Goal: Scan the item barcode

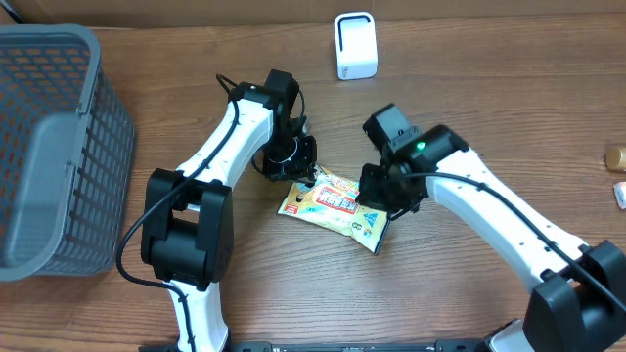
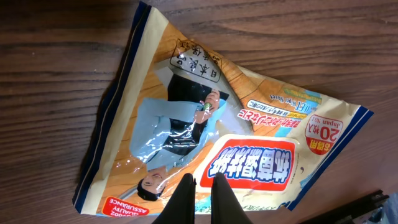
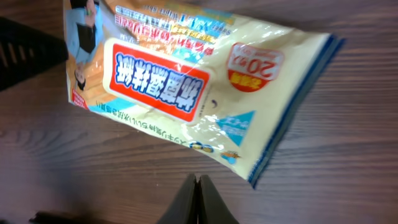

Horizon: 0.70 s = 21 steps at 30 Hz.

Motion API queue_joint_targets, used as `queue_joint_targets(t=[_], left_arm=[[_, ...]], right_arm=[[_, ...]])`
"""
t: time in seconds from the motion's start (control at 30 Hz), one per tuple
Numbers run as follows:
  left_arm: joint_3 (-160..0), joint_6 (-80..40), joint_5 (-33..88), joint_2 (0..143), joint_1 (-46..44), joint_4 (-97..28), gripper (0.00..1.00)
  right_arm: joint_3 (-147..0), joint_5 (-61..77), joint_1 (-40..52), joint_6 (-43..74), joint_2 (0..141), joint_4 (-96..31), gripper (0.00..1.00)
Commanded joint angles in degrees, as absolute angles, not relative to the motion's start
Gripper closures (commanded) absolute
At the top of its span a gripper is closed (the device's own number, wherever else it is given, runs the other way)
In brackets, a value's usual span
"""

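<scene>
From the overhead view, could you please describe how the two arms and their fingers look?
Both the left arm and right arm have white tubular links and bulky black joint housings, with thin black cables running alongside. A green light glows on the right wrist. The fingers are black, narrow and tapered.

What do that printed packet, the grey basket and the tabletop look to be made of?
Packet: thin glossy plastic film, judging by its crinkles and bright glare. Basket: probably moulded matte grey plastic, with a regular lattice wall. Tabletop: wood or wood-look laminate; dark brown grain shows, but I cannot tell which.
</scene>
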State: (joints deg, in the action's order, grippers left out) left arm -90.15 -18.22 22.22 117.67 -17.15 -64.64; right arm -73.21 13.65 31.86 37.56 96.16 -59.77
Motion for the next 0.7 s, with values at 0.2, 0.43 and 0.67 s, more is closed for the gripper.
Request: queue_joint_targets(t=[0.2,0.43,0.67], left_arm=[[-89.9,-19.4,22.1,117.9,-18.0,-64.3,0.96],[-88.6,-22.7,21.9,117.9,-21.0,-60.6,0.96],[-86.9,-23.9,21.9,117.9,-21.8,-57.3,0.96]], right_arm=[[-65.1,22.7,26.8,40.6,96.0,-52.1,0.96],[-62.1,31.8,26.4,40.1,96.1,-45.3,0.96],[-60.2,34.5,26.6,40.2,96.1,-43.5,0.96]])
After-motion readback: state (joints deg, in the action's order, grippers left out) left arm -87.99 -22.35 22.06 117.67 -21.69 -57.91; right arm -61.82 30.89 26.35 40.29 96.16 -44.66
